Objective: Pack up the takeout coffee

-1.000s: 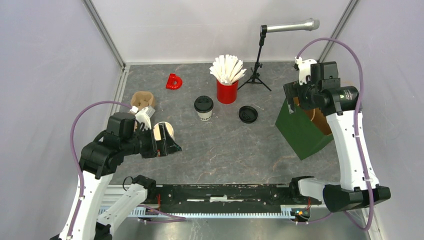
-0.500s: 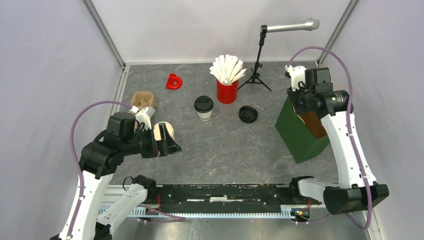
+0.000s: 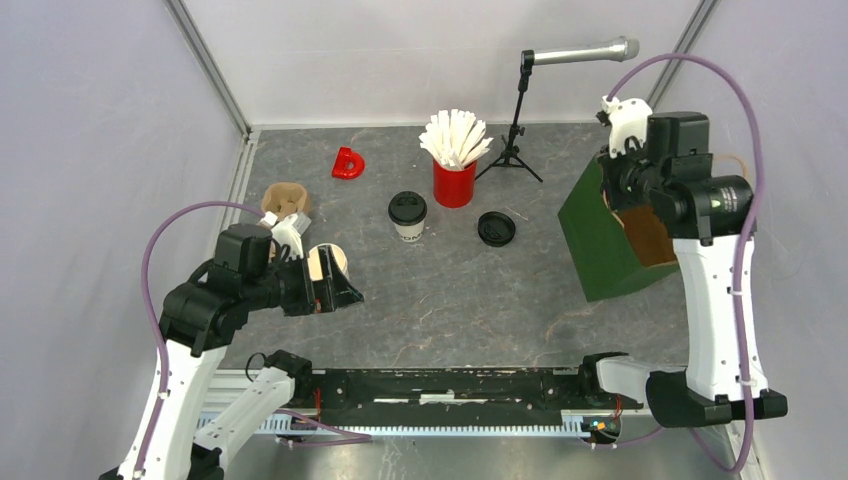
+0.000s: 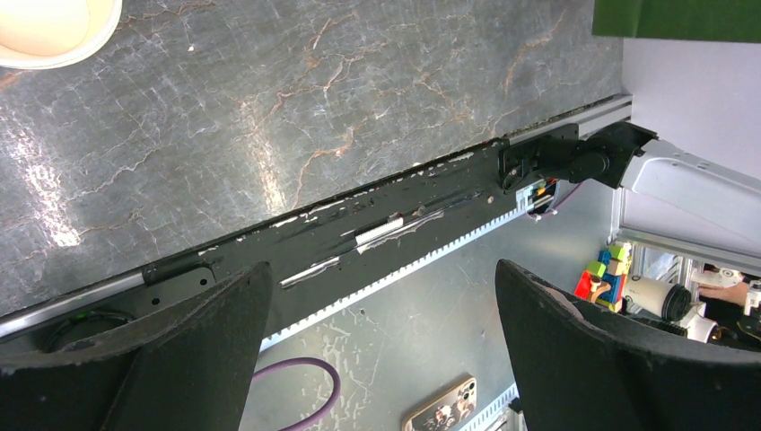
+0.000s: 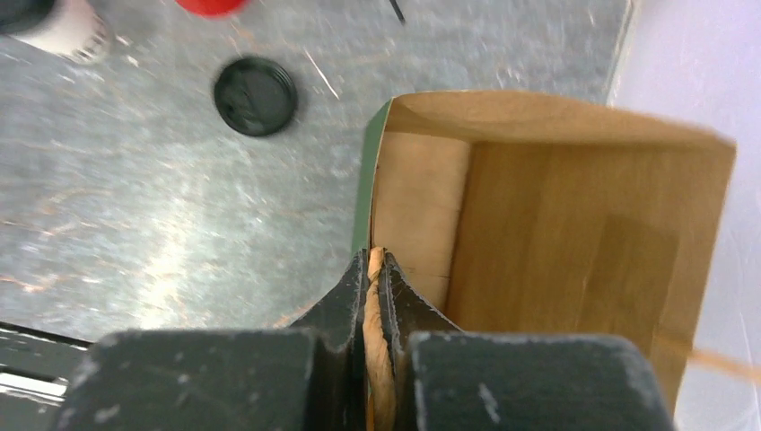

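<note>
One takeout coffee cup (image 3: 407, 215) stands mid-table with its black lid on. A second white cup (image 3: 328, 264) is lidless and sits just beside my left gripper (image 3: 345, 290), which is open and empty. In the left wrist view only that cup's rim (image 4: 45, 31) shows, far from the wide fingers (image 4: 574, 359). A loose black lid (image 3: 496, 228) lies right of centre, and it shows as a lid (image 5: 255, 96) in the right wrist view too. My right gripper (image 5: 377, 260) is shut on the twisted paper handle (image 5: 378, 314) of the open green bag (image 3: 610, 240).
A red cup of white sticks (image 3: 454, 170), a red letter D (image 3: 347, 163) and a microphone stand (image 3: 515, 120) stand at the back. A brown pulp carrier (image 3: 285, 200) lies at the left. The bag's brown inside (image 5: 556, 206) holds nothing. Walls close in left and right.
My right gripper has shut on the bag's handle and drawn it up, shifting and tilting the bag. The left arm has not moved.
</note>
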